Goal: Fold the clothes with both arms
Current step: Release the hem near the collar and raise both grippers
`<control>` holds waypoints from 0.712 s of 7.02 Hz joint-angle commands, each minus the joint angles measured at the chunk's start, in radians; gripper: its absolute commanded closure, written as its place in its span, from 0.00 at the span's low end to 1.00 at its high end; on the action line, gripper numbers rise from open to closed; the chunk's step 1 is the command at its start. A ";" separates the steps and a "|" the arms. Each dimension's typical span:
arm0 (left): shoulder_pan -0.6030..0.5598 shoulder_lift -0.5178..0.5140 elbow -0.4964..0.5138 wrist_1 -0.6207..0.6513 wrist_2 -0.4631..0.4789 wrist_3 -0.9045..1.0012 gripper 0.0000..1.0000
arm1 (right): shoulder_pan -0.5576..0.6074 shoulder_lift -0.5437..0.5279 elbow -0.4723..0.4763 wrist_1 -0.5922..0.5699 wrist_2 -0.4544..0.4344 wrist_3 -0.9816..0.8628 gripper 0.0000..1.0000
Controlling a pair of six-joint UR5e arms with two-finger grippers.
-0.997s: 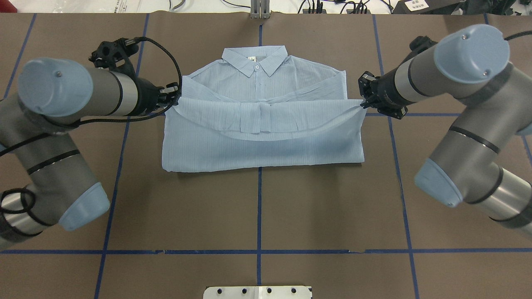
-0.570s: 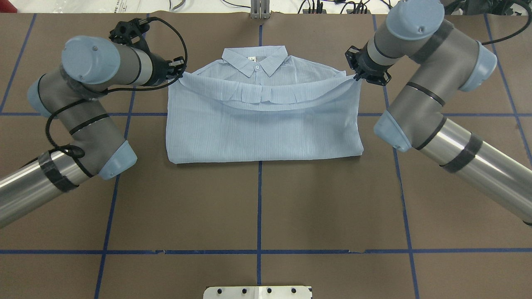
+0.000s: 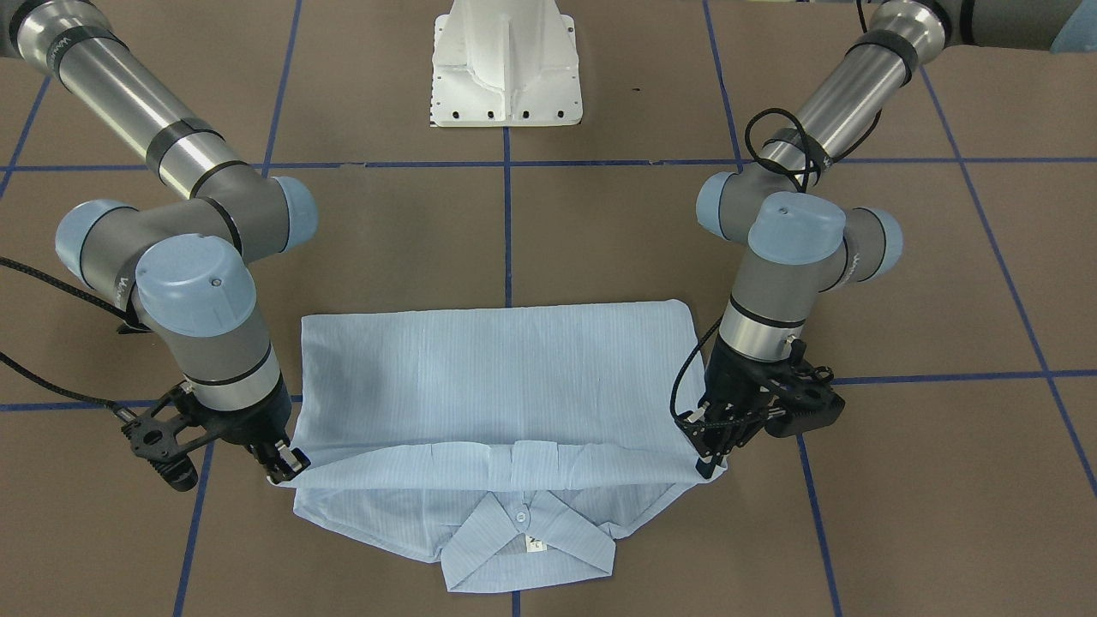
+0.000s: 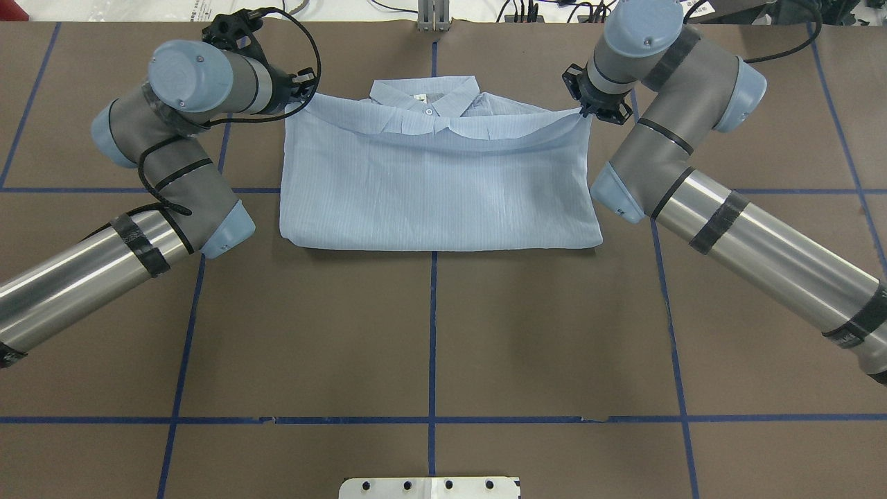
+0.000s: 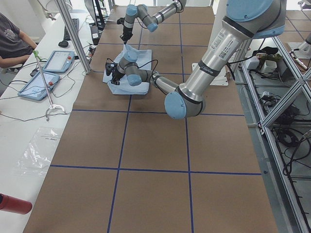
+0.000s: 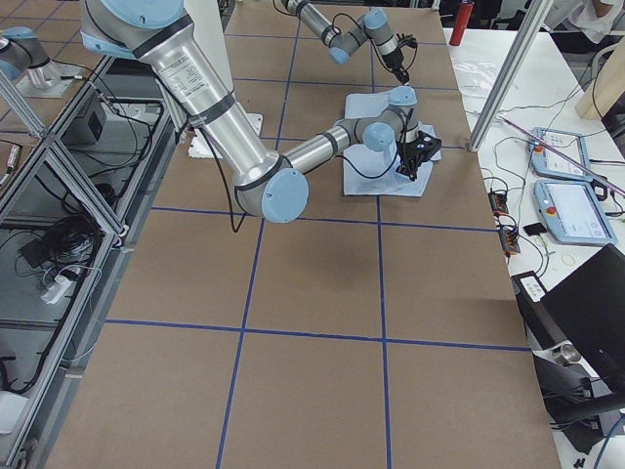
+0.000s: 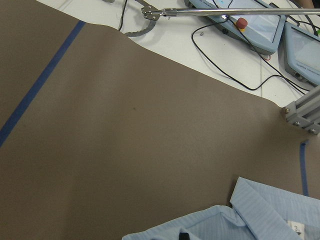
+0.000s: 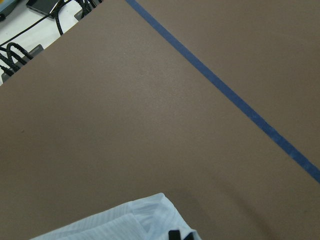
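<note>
So the shirt (image 4: pixel 436 187) lies flat on the brown surface (image 4: pixel 436 333), hem doubled up toward the collar (image 4: pixel 424 95). The left pincer (image 4: pixel 304 97) and right pincer (image 4: pixel 584 112) each sit clamped on a hem corner. That edge runs crosswise between them, with the collar just beyond and equally near both.

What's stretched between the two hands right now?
The folded-over edge of the thin light-blue striped shirt spans from the black left hand to the black right hand, reaching its collar; the overhead view shows it.
</note>
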 commanded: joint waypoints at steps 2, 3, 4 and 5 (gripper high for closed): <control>-0.006 -0.014 0.036 -0.031 0.005 0.073 0.01 | -0.004 0.003 -0.023 0.057 -0.030 0.003 0.00; -0.029 -0.012 0.033 -0.060 0.000 0.078 0.00 | -0.001 -0.018 0.047 0.053 -0.015 0.009 0.00; -0.037 -0.011 0.029 -0.063 -0.004 0.079 0.00 | -0.043 -0.121 0.189 0.056 -0.005 0.040 0.00; -0.054 -0.006 0.026 -0.063 -0.007 0.087 0.00 | -0.100 -0.236 0.321 0.060 -0.017 0.126 0.00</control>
